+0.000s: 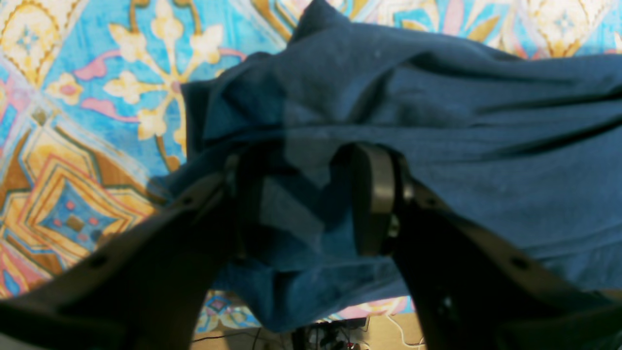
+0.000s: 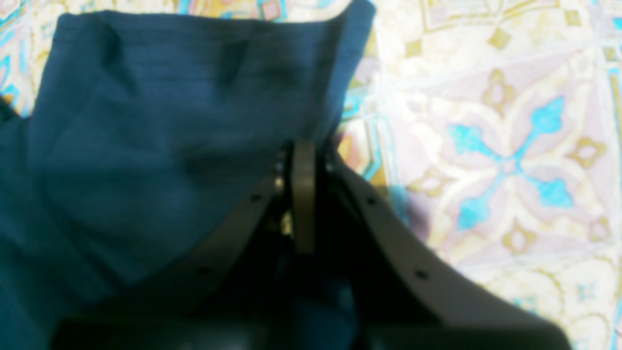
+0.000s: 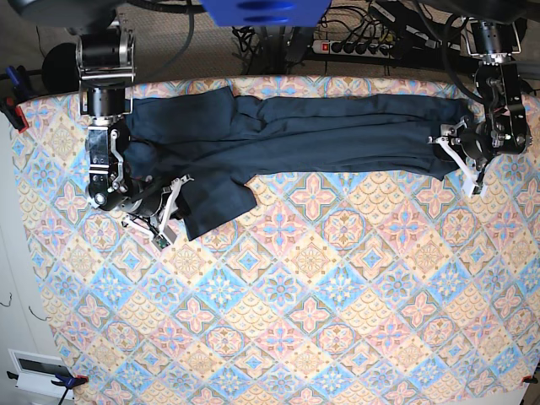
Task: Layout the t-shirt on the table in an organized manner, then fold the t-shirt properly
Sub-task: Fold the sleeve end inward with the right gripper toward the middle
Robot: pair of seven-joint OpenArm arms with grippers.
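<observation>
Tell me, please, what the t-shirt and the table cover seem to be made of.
The t-shirt: soft matte knit cloth, probably cotton; it wrinkles and drapes limply. The table cover: seemingly printed fabric, slightly matte, with a flat repeating tile pattern; the material beneath is hidden.

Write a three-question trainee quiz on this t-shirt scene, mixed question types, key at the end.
1. True or false: the t-shirt lies neatly folded in a square.
2. Which end effector has its pads pressed together at the cloth's edge? A) left end effector B) right end effector
3. Fill in: the shirt is stretched along the table's ____ edge in the base view.

Key: 1 false; 2 B; 3 far (top).
</observation>
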